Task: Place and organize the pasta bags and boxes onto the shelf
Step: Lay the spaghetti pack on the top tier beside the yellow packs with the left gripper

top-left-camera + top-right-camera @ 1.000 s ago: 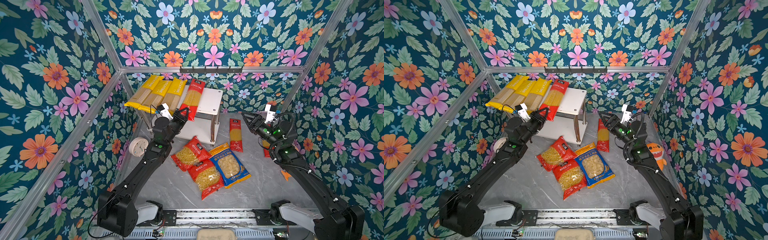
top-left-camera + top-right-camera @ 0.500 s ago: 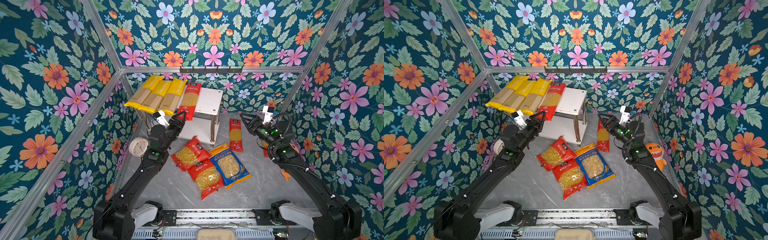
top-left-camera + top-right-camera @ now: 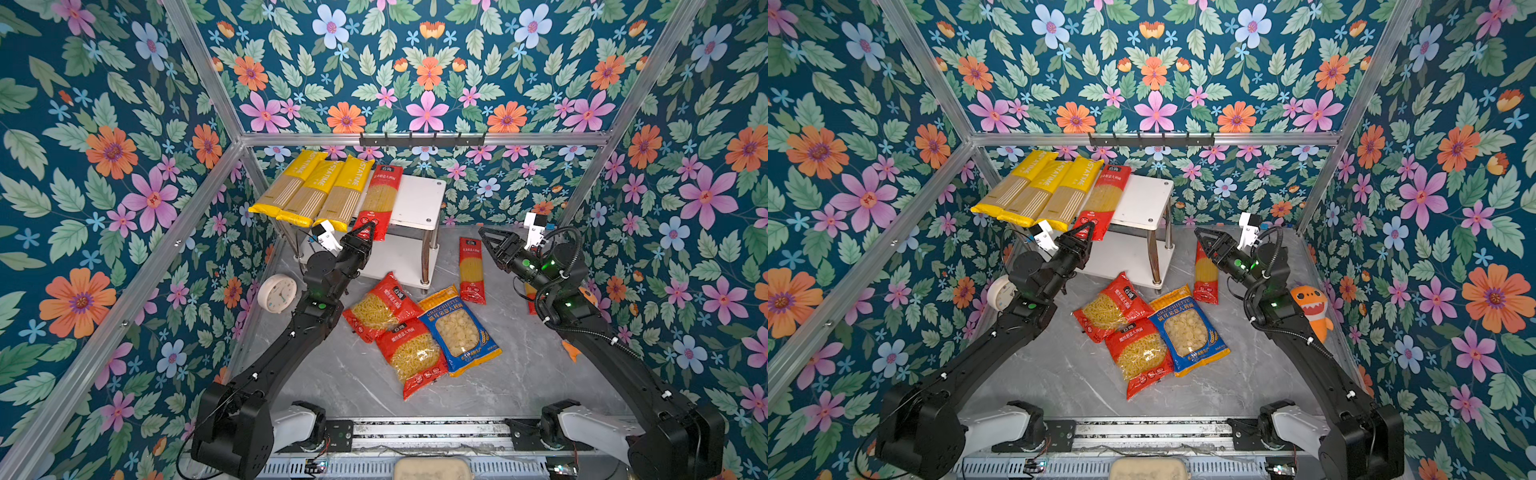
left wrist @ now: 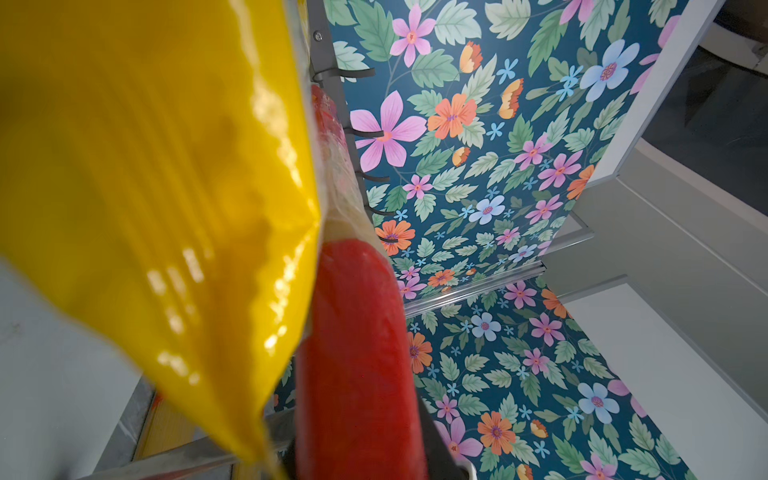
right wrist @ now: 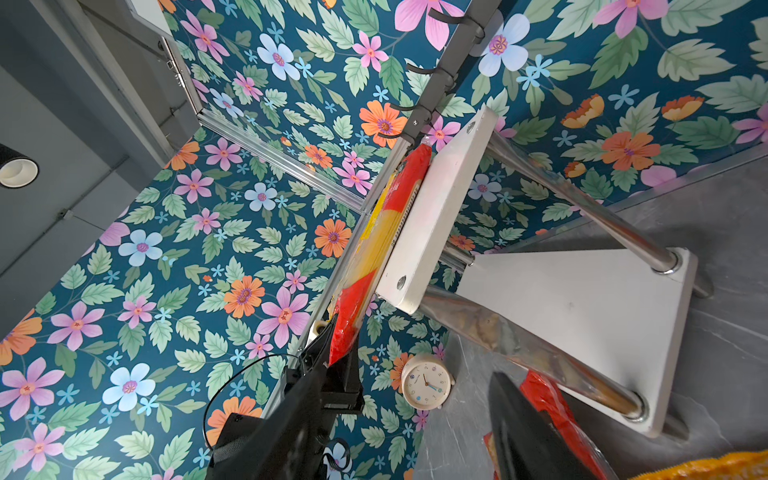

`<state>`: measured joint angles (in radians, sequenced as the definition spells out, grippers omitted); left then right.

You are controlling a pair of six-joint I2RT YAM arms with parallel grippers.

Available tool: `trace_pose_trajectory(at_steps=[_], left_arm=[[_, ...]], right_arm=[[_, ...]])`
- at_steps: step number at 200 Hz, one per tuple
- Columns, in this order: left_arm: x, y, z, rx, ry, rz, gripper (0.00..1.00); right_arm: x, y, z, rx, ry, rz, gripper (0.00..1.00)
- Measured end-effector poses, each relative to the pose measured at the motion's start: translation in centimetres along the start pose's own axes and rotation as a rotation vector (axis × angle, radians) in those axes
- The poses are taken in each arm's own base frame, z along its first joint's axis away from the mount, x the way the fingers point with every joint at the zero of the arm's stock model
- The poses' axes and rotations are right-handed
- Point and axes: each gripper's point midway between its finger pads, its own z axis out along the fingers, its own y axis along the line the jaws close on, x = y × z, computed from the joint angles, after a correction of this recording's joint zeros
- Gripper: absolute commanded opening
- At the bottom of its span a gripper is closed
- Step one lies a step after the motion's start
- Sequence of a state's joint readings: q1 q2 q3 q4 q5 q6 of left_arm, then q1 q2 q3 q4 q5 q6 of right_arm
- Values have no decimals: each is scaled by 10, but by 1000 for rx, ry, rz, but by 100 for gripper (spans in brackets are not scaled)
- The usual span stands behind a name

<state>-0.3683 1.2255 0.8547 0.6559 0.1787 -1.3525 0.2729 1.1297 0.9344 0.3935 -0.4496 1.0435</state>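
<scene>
The shelf [image 3: 419,199] stands at the back, and three yellow spaghetti packs [image 3: 316,191] lie side by side on its top board, overhanging the front. Beside them lies a long red pack [image 3: 380,195] [image 5: 386,232]. My left gripper [image 3: 368,232] is shut on that pack's near end, and the left wrist view shows the red pack [image 4: 357,353] between the fingers. My right gripper [image 3: 486,241] hovers open above another long red pack [image 3: 471,270] on the floor. Two red short-pasta bags [image 3: 380,305] [image 3: 411,357] and a blue-orange bag [image 3: 457,332] lie in a heap in front of the shelf.
A round white clock [image 3: 277,293] stands by the left wall next to my left arm. An orange shark plush [image 3: 1310,307] sits behind my right arm by the right wall. A black hook rail [image 3: 422,139] hangs above the shelf. A red pack edge [image 3: 530,299] shows behind my right arm.
The left gripper opened and then shut again on the red pack's near end. That pack now lies straighter against the yellow ones. The right gripper drifted slightly left.
</scene>
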Motion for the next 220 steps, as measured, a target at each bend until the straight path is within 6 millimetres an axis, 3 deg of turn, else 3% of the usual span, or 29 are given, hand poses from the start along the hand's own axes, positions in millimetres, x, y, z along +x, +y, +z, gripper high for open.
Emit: trace_pose_trajectory(at_steps=[89, 197, 220], left_arm=[[-16, 4, -4, -40, -57, -33, 10], [-24, 9, 7, -31, -51, -20, 10], [-24, 8, 8, -27, -50, -19, 18]], right_arm=[[2, -3, 0, 8, 3, 4, 65], [3, -5, -3, 15, -1, 2, 65], [3, -6, -3, 16, 0, 3, 65]])
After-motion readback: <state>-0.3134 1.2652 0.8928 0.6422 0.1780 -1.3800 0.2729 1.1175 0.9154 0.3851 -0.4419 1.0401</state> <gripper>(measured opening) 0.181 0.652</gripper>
